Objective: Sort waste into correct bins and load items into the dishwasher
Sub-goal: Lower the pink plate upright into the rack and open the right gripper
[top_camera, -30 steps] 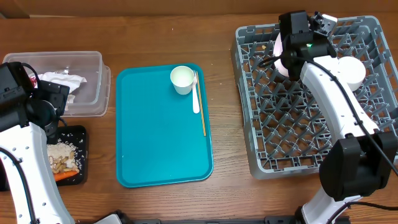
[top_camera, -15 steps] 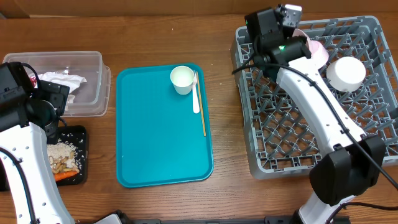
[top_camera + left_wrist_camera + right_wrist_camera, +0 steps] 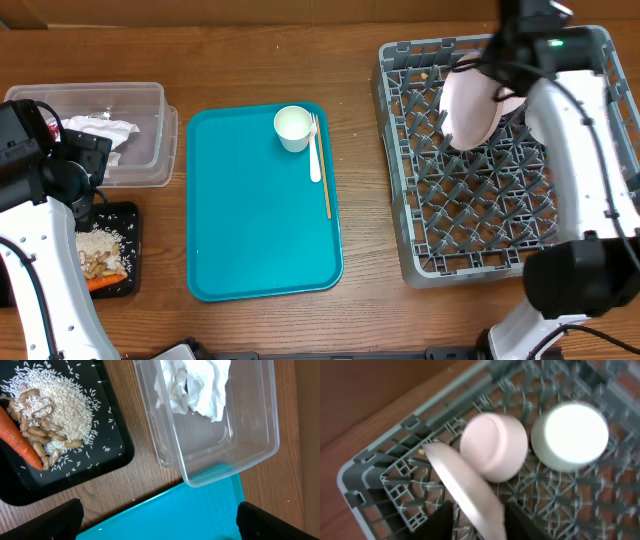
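Now that my right gripper (image 3: 479, 512) has let go of the rim of the large round pale-pink plate (image 3: 470, 105), that plate leans tilted over the far-left part of the square grey plastic dish rack (image 3: 480, 240). My left gripper (image 3: 159, 510) hangs wide open, holding nothing, near the clear rectangular plastic tub (image 3: 250, 445), which holds 1 crumpled white paper napkin (image 3: 195, 385).

— From where is the bench (image 3: 300, 60) being watched?
— It is being viewed whole from straight above. The left wrist view is being aimed steeply down, close over the clear tub (image 3: 250, 445), black tray (image 3: 100, 462) and teal tray (image 3: 200, 505), all being shared with the overhead.
— And the right wrist?
— The dish rack (image 3: 395, 477) corner and pink plate (image 3: 470, 495) are being framed close, likewise being shared.
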